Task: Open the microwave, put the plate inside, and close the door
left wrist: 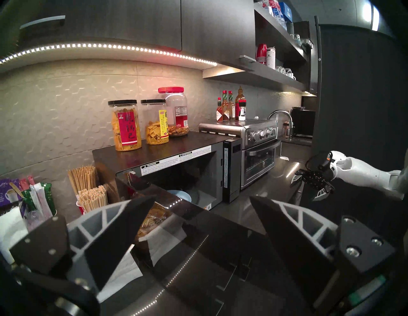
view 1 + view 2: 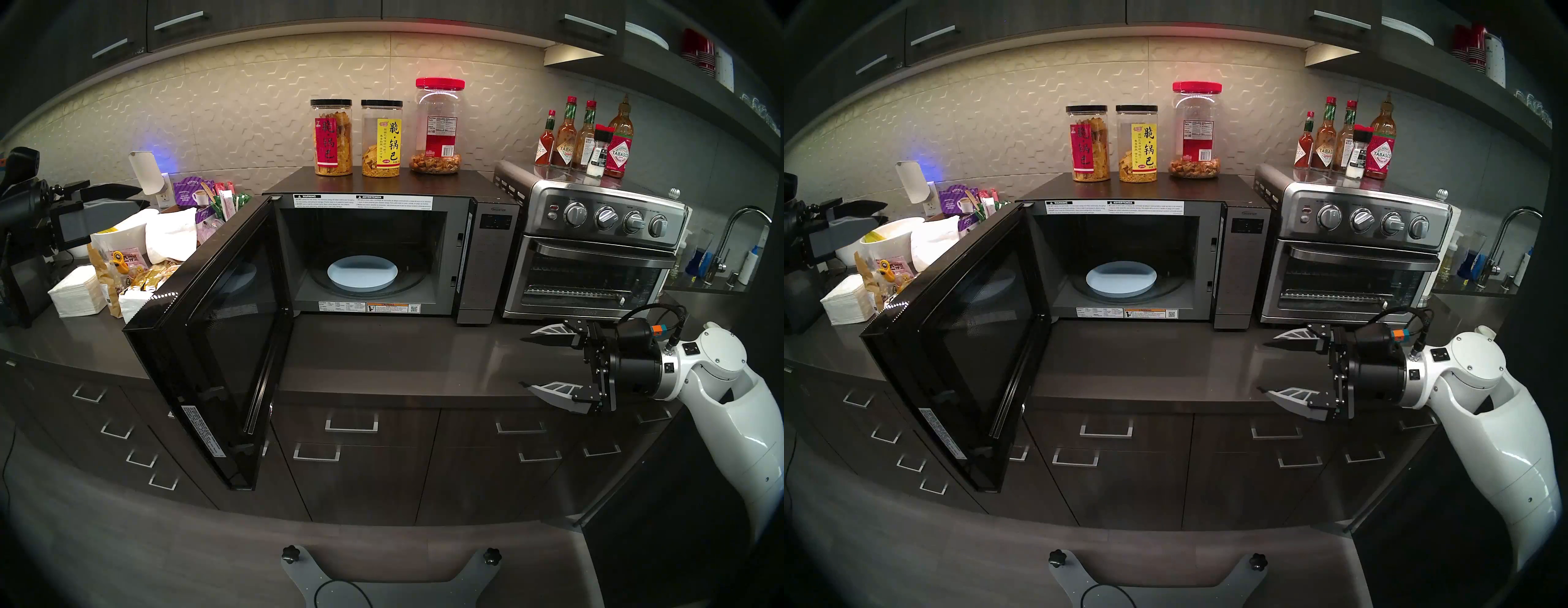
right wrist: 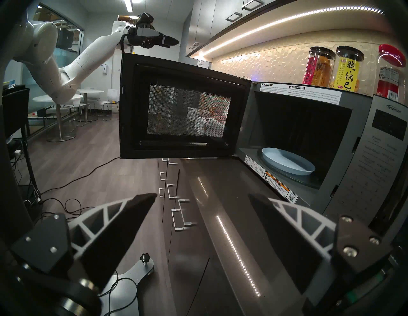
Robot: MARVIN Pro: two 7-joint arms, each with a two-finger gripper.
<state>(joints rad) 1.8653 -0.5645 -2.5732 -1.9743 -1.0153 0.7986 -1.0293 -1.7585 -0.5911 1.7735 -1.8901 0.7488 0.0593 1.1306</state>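
The black microwave [image 2: 488, 263] stands on the counter with its door [image 2: 220, 339] swung wide open to the left. The pale blue-white plate [image 2: 362, 273] lies flat on the turntable inside, also seen in the right wrist view as the plate [image 3: 289, 162]. My left gripper [image 2: 114, 212] hovers open and empty at the far left, just above and behind the door's free upper edge [image 1: 198, 220]. My right gripper [image 2: 522, 361] is open and empty over the counter's front right, in front of the toaster oven, its fingers pointing left.
A steel toaster oven [image 2: 594, 254] with sauce bottles [image 2: 585, 140] on top stands right of the microwave. Three snack jars [image 2: 382, 136] sit on the microwave. Napkins [image 2: 76, 293], snack bags and bowls crowd the counter left of the door. A faucet [image 2: 742, 229] is at far right.
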